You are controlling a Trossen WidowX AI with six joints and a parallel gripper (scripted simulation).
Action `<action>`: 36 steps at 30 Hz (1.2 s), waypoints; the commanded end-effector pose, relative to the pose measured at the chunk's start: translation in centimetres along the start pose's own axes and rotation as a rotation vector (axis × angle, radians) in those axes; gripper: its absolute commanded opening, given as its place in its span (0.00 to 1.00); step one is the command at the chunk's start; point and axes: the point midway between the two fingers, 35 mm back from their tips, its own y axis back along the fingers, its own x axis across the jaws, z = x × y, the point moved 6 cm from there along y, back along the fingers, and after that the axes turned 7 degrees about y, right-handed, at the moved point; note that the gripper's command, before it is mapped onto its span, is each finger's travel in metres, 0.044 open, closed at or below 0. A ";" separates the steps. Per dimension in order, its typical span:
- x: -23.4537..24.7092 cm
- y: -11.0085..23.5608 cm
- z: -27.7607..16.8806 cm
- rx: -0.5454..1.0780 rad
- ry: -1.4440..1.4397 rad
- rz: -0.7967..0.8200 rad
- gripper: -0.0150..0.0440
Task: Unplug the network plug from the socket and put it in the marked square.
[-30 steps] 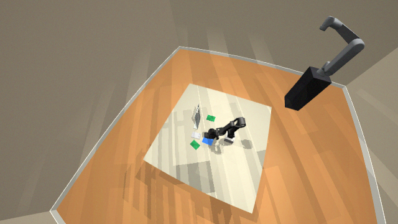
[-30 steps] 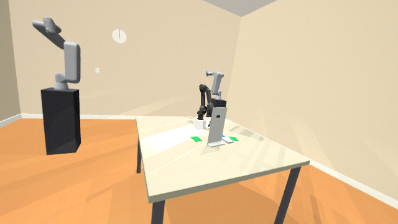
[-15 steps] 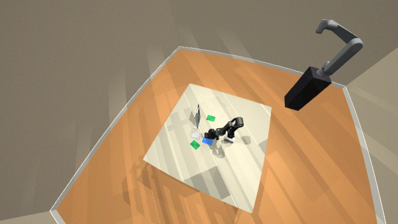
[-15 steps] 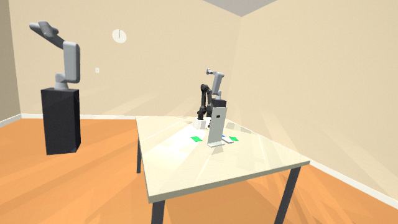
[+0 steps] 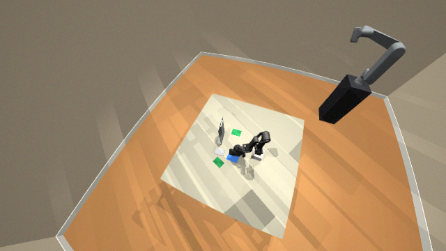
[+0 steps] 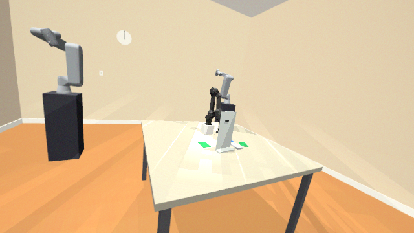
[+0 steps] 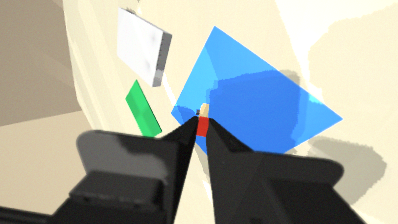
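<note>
My gripper (image 7: 202,121) (image 5: 235,152) is shut on the network plug (image 7: 202,127), a small red body with a beige tip that sticks out between the fingertips. It hangs over the near corner of the blue marked square (image 7: 260,95) (image 5: 232,159) on the table. The upright grey panel (image 5: 221,130) (image 6: 225,129) stands apart to the left in the top view, with its dark socket (image 6: 227,122) showing in the exterior view. There the panel hides my gripper and the plug.
A white block (image 7: 140,45) (image 5: 219,151) lies beside the blue square. Two green patches (image 5: 236,132) (image 5: 218,162) (image 7: 142,110) lie flat on the table. My arm's white base (image 5: 257,156) (image 6: 207,128) stands behind. A grey arm on a black pedestal (image 5: 343,101) (image 6: 63,126) stands off the table.
</note>
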 end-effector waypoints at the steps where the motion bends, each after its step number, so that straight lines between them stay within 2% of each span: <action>1: -0.3 -0.2 0.0 -0.002 0.001 -0.005 0.25; 34: -0.7 -0.9 -0.2 0.002 0.003 -0.001 0.25; 36: -0.7 -0.9 -0.2 0.002 0.003 -0.001 0.34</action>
